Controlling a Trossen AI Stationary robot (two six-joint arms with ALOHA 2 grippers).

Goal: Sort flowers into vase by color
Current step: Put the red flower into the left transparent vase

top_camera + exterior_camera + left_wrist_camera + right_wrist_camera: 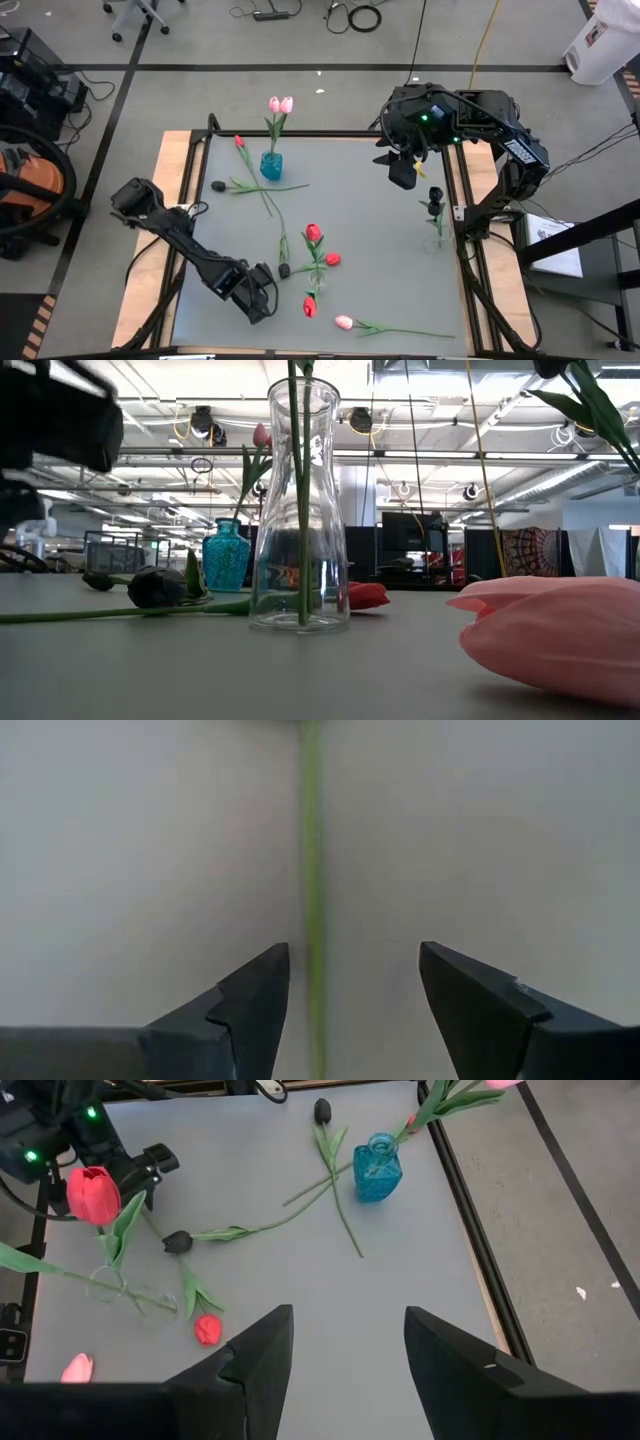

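1. Your left gripper (262,297) hangs low at the near edge of the surface (370,230), fingers spread, a green stem (312,870) running between them, ungrasped.
2. Judged step: picking up that red tulip (284,270). Next you must close squarely on the thin stem.
3. Mid-surface, the clear vase (316,268) holds red flowers; loose red, pink and black ones lie around it.
4. Farther off, the blue vase (270,165) holds pink; your right gripper (401,172) waits above the far right, spread, empty.

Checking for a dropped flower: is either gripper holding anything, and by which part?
Nothing is held. The left gripper stands open around a green stem on the table; the right gripper is open and empty.
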